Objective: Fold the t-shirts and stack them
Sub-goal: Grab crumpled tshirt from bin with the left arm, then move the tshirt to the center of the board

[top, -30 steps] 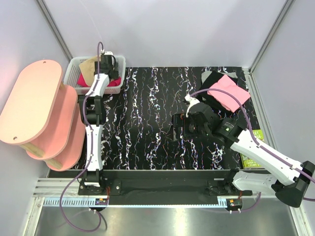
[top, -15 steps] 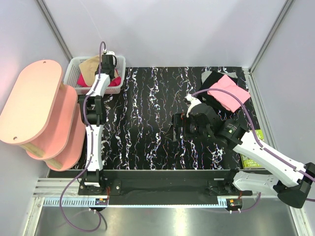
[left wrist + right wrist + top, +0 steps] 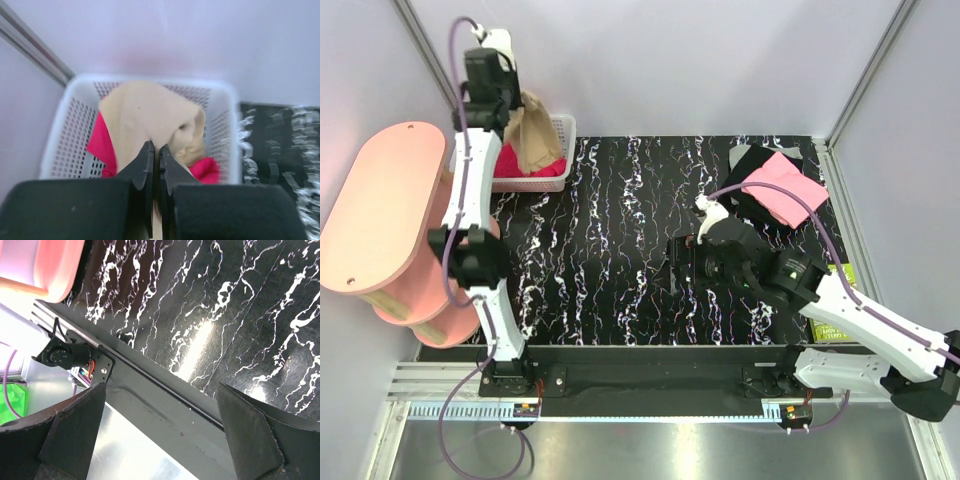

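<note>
Surface [image 3: 620, 230]: black, veined with white like marble, filling the middle of the top view.
Basket [image 3: 566, 140]: white plastic with perforated walls, standing at the far left corner of the surface.
Shelf [image 3: 380, 215]: pink, with rounded ends and several tiers, standing along the left edge of the surface.
Book [image 3: 842, 272]: green cover with pale lettering, lying flat at the right edge towards the near right corner, only partly in view.
Walls [image 3: 670, 60]: pale grey panels between slanted metal posts.
</note>
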{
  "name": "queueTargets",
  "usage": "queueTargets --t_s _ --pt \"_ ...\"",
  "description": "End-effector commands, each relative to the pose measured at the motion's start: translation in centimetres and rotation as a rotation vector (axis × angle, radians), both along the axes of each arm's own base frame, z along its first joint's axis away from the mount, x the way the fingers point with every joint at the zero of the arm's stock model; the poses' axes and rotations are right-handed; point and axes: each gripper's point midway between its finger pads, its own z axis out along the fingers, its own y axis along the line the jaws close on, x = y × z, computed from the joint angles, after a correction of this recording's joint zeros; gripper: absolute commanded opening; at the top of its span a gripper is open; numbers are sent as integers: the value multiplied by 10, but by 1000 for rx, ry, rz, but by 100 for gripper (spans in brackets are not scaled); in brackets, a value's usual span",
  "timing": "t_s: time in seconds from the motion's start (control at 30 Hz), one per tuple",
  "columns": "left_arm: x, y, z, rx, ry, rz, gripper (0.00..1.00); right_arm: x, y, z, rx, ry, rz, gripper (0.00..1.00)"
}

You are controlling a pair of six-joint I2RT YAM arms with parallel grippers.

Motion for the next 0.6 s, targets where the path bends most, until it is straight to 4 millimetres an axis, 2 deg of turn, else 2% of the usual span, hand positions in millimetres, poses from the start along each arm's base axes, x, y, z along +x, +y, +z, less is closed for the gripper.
queueTargets --t_s 0.0,0.03,0.1,0.13,0.2,0.23,0.3,0.33,0.4,0.43,0.5,0.53,0.57 --pt "-65 -46 101 -37 -139 -224 0 1 -8 19 43 -76 -29 100" --pt "-88 -62 115 -31 -136 -282 0 0 -12 21 45 -85 -34 100" --pt "-111 -78 123 24 -128 -354 0 -1 -18 17 38 -88 -45 99" --pt "-138 -97 139 39 -144 -422 0 -1 -23 20 47 -102 -59 100" --pt "-164 -114 151 86 -159 -488 0 -2 -29 16 39 -104 -79 99" --pt "-189 -130 163 94 -176 -542 0 -3 -35 21 52 -121 -91 100" --pt "-216 -144 180 106 -208 -595 0 -3 -40 21 51 -125 -106 100" --pt "-241 -159 189 100 -216 -651 0 -4 -43 24 63 -133 -111 100" --pt "-263 -173 191 89 -204 -703 0 -6 -47 23 61 -128 -116 100" --pt "-281 -184 186 81 -177 -743 0 -7 -50 25 67 -135 -121 100" --pt "-300 -190 179 57 -146 -768 0 -8 -56 26 64 -137 -134 100" --pt "-306 -200 154 49 -65 -803 0 -10 -59 30 77 -144 -134 100" --pt "-312 -204 140 20 -19 -817 0 -11 -62 33 83 -149 -139 100"
